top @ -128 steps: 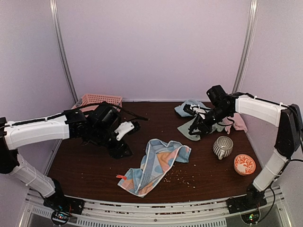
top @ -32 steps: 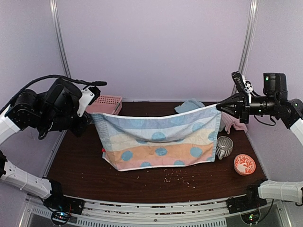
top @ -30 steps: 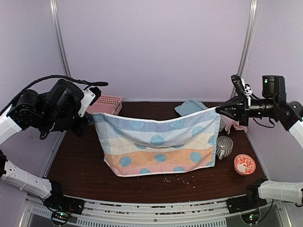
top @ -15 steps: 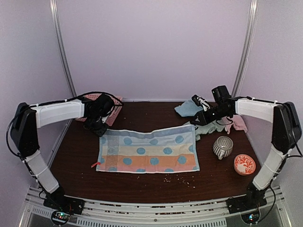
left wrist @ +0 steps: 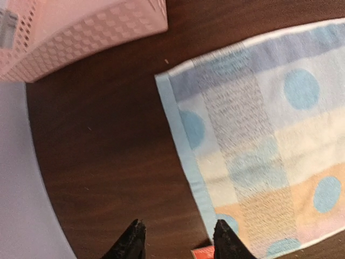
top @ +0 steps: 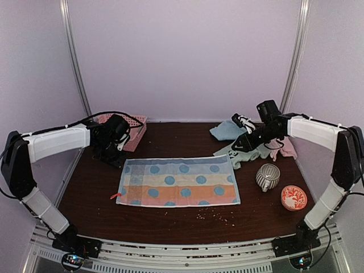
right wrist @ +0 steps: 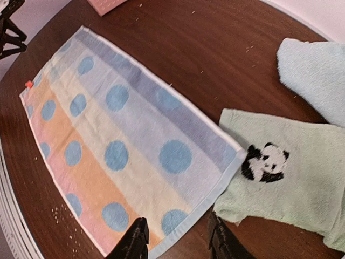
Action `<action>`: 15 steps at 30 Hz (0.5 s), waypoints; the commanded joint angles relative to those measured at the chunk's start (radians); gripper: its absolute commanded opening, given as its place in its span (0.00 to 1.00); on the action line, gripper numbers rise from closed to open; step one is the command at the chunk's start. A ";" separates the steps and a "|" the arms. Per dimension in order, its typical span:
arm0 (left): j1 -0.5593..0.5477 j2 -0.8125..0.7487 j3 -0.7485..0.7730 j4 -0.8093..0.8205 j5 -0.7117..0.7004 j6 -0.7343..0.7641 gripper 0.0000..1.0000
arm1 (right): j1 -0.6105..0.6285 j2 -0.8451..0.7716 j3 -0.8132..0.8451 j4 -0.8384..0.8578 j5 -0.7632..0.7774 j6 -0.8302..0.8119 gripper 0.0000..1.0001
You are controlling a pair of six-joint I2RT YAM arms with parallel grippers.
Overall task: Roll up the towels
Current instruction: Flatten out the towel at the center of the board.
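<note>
Towel pile [top: 232,154] partly behind right arm [top: 310,129].

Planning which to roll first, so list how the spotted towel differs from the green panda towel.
The spotted towel lies spread flat as a full rectangle in the middle of the table; the green towel lies askew with uneven edges at its far right. The spotted towel has blue, cream and orange bands with blue dots; the green towel is plain apart from a panda face. Both are unrolled, corners meeting, neither held.
</note>
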 commanded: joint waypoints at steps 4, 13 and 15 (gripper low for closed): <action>-0.020 -0.076 -0.206 0.042 0.341 -0.180 0.00 | 0.176 -0.117 -0.168 -0.161 0.007 -0.303 0.33; -0.032 -0.051 -0.358 0.126 0.386 -0.246 0.00 | 0.348 -0.030 -0.251 -0.073 0.206 -0.320 0.14; -0.031 -0.025 -0.380 0.123 0.379 -0.270 0.00 | 0.360 -0.005 -0.257 -0.050 0.241 -0.313 0.12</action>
